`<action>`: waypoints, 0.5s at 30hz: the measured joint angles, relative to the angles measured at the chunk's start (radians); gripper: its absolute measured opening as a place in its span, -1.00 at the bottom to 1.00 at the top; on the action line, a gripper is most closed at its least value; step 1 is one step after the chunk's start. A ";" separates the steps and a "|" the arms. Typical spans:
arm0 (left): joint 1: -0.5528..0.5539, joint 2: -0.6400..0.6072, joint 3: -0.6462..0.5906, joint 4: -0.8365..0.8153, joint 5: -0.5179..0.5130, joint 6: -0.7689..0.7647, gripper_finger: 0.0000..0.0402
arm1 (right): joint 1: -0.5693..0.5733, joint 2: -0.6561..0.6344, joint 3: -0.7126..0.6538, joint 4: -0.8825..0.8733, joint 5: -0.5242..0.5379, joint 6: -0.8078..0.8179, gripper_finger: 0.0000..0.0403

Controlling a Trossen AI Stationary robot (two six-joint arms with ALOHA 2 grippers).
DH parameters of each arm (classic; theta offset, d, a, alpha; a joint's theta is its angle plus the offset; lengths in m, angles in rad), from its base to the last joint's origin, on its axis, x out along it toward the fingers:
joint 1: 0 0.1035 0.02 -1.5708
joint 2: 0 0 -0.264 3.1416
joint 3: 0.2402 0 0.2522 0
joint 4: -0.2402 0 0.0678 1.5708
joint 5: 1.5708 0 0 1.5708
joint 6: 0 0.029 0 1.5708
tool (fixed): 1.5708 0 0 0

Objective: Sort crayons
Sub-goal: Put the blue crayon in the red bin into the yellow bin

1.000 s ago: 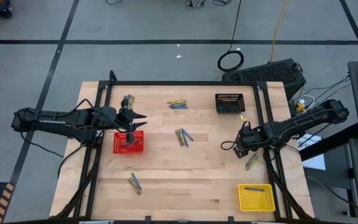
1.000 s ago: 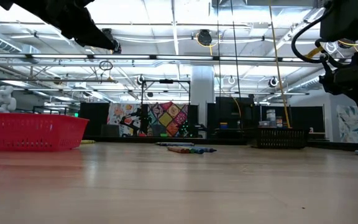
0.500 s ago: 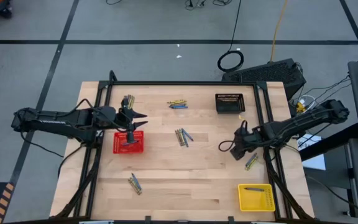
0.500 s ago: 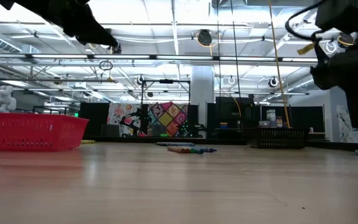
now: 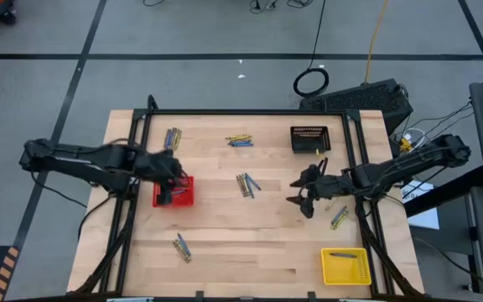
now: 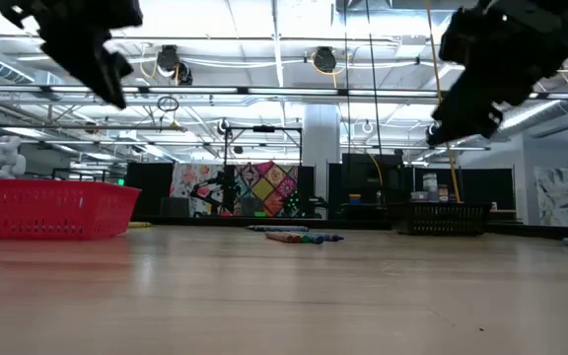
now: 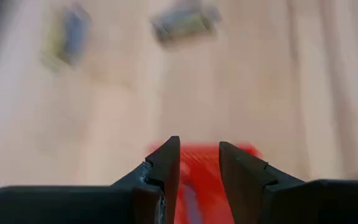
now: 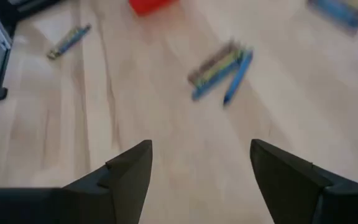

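Observation:
Crayons lie on the wooden table in small groups: far left, far middle, centre, near left, and right. My left gripper hangs over the red basket and points steeply down. In the left wrist view its fingers stand apart with the basket's red and a crayon in it between them. My right gripper hovers open, right of the centre crayons, clear of the table, holding nothing.
A black basket stands at the far right. A yellow basket at the near right corner has one crayon in it. Bare wood lies between the centre crayons and the near edge.
My left gripper has tipped from nearly level to steeply down over the red basket. My right gripper has gone toward the table's left and up. It has rolled and tipped up from pointing down, and has stayed open.

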 joint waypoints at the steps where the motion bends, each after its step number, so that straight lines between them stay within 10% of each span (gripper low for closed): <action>1: -0.008 0.033 0.000 -0.014 0.046 -0.036 -0.42 | 0.000 0.000 0.000 0.017 0.020 -0.033 0.27; 15: 0.030 0.333 0.000 -0.211 -0.017 -0.261 -0.42 | -0.013 0.000 0.000 0.059 0.096 -0.207 0.27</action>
